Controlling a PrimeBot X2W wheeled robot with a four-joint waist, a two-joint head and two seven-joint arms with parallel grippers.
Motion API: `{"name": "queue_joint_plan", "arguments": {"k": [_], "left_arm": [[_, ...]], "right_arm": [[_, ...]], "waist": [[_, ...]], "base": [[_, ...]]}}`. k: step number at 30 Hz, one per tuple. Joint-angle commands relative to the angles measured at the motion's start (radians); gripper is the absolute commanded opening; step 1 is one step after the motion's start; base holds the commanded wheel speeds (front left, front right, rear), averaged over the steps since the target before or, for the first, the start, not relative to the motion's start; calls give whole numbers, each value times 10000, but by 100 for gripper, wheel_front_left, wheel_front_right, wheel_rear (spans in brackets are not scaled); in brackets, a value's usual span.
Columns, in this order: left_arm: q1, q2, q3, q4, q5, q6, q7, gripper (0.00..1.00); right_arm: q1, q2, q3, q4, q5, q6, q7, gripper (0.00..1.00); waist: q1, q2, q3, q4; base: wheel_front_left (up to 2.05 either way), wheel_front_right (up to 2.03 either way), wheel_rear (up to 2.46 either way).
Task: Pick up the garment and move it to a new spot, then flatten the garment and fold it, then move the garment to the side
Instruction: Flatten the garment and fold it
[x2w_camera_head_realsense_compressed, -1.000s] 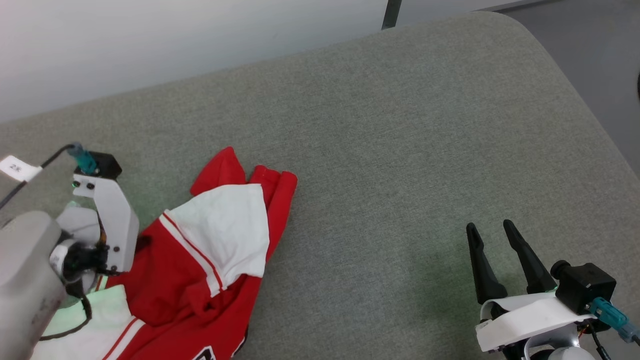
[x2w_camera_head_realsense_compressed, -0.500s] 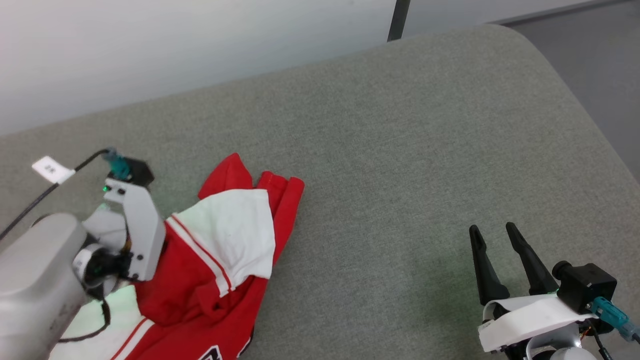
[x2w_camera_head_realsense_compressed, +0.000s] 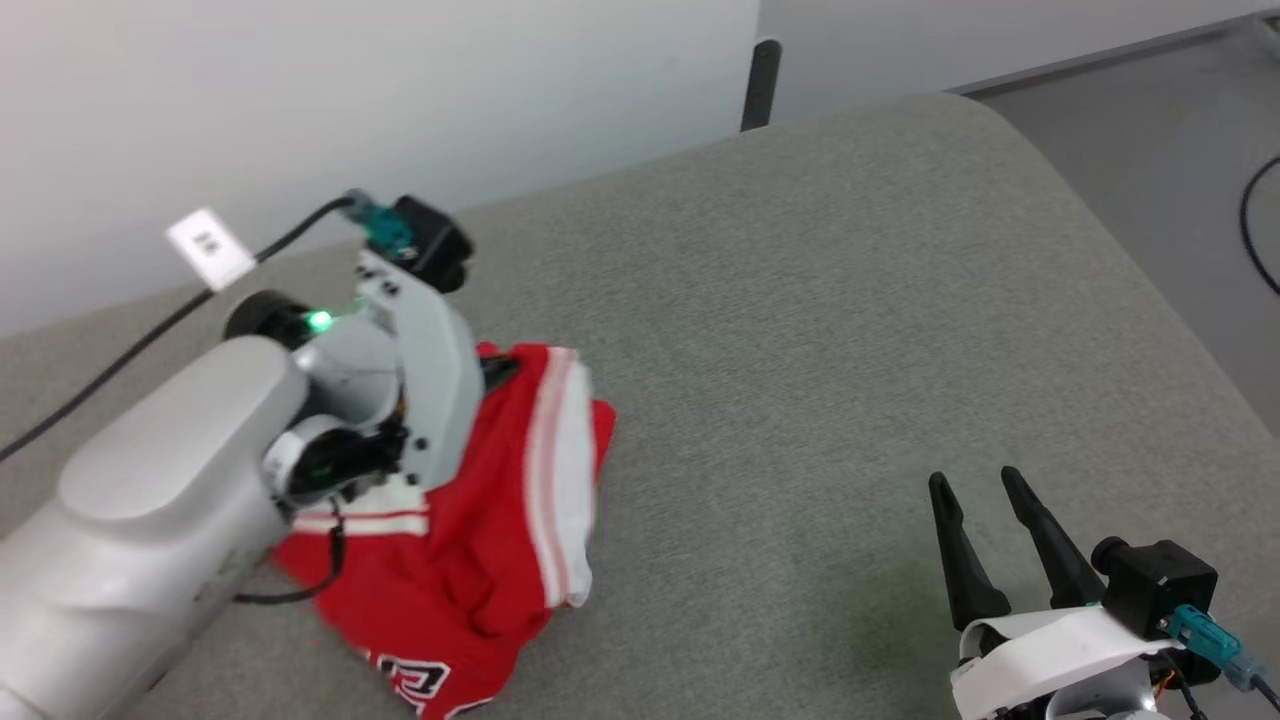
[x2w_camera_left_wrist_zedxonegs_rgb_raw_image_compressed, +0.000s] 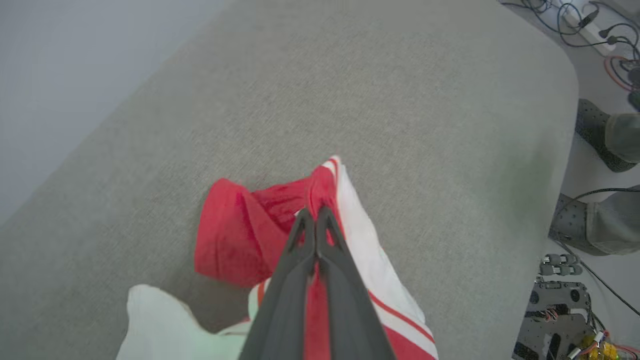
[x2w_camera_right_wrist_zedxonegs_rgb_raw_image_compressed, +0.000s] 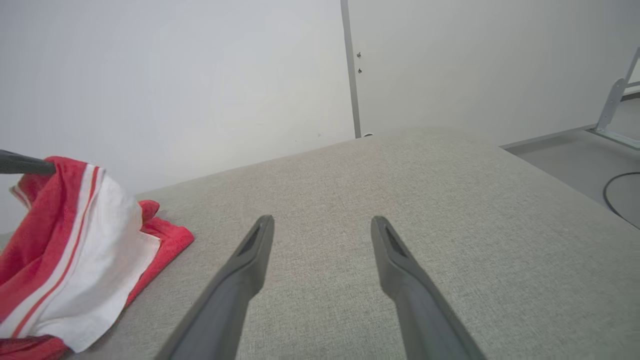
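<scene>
My left claw (x2w_camera_left_wrist_zedxonegs_rgb_raw_image_compressed: 315, 216) has its two dark fingers pressed together, clamped on a fold of the garment (x2w_camera_head_realsense_compressed: 480, 540). The bite sits where the red cloth meets the striped trim and a white sleeve. From that pinch the cloth hangs down in a bunch below the claw, and its lower folds rest on the grey-green surface (x2w_camera_head_realsense_compressed: 800, 300). In the left wrist view a red lobe spreads out to the left of the fingers, the white sleeve with its red stripes falls away to their right, and a pale fold lies lower left near the wrist. In the head view part of a black, white-outlined number (x2w_camera_head_realsense_compressed: 420, 682) peeks out at the lowest edge of the heap, below the left wrist. My right claw (x2w_camera_head_realsense_compressed: 975, 482) has its fingers spread wide with nothing between them, over bare surface and well apart from the garment. In its own wrist view the shirt hangs off to the left of its fingers, with the tip of the left claw meeting the top of the cloth. Beyond the surface's rounded edge, to the right of the left claw, I see a person's shoe (x2w_camera_left_wrist_zedxonegs_rgb_raw_image_compressed: 595, 135) on the floor.
</scene>
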Motion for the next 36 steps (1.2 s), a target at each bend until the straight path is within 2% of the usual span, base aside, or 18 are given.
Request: {"name": "queue_joint_plan", "arguments": {"k": [1,8,14,16,17,18,23,28,36], "left_arm": [[-271,-153,-184,-182,-130,-40,-119,0],[-761,-920,-990,-193,-687,-41,-418,0],[-551,-1408,-1775,859,-714,-40,-761,1],[-437,-1584,-2054,1321,-596,-42,-909,49],[-411,-1647,-2117,1520,-616,-40,-990,70],[-392,-1686,-2179,1711,-649,-40,-1033,100],[-579,-1627,-2408,2287,-764,-35,-780,100],[-971,-1584,-2493,2935,-243,32,-935,100],[-608,-1863,-2497,3591,-573,2,-798,100]], "right_arm": [[82,8,-18,-7,-15,2,23,100],[122,8,7,11,133,2,31,100],[84,11,-1,127,316,2,-88,100],[26,11,49,193,347,2,-143,100],[-6,11,73,237,389,2,-170,100],[-35,8,82,283,404,2,-191,100],[43,8,-11,480,352,2,-234,100],[213,9,-49,538,250,2,-158,100],[102,6,178,403,333,2,-111,100]], "waist": [[0,0,-100,-240],[0,0,43,-768],[0,0,224,-1037],[0,0,265,-1072],[0,0,276,-1074],[0,0,277,-1062],[0,0,69,-799],[0,0,-170,-507],[0,0,43,-604]], "base": [[0,0,0],[0,0,0],[0,0,0],[0,0,0],[0,0,0],[0,0,0],[0,0,0],[0,0,0],[0,0,0]]}}
